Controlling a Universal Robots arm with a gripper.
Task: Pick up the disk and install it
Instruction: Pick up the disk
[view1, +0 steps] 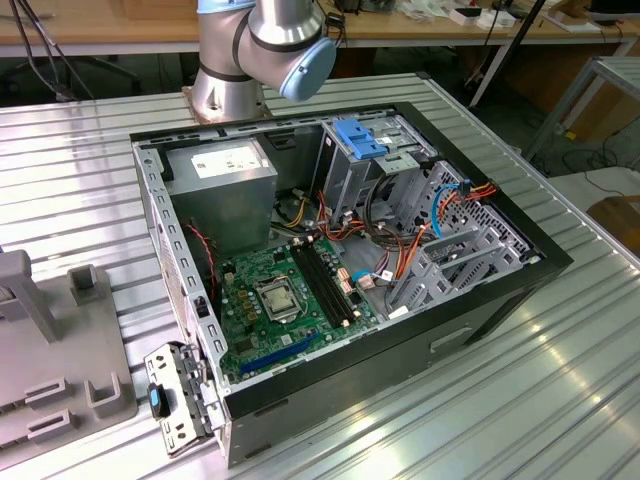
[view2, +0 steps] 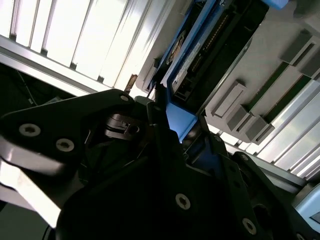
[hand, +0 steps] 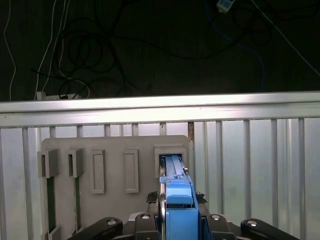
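The disk (hand: 177, 200) shows edge-on in the first wrist view, its bright blue carrier rail uppermost, over a slot of a grey holder block (hand: 115, 145). My gripper (hand: 177, 222) is shut on the disk, with a black finger on each side of the blue rail. In the second wrist view the disk (view2: 210, 45) stretches away from the gripper (view2: 172, 125), its dark connector edge and blue rail visible above the grey holder block (view2: 280, 75). I cannot tell whether the disk's far end still sits in the slot.
An open computer case (view1: 560, 262) lies on the ribbed metal table (view1: 70, 180), with a motherboard (view1: 275, 300), a grey power supply box (view1: 220, 190) and a drive cage topped by a blue bracket (view1: 360, 138). The arm's base (view1: 235, 70) stands behind it. The grey holder block (view1: 50, 350) sits at the exterior view's left.
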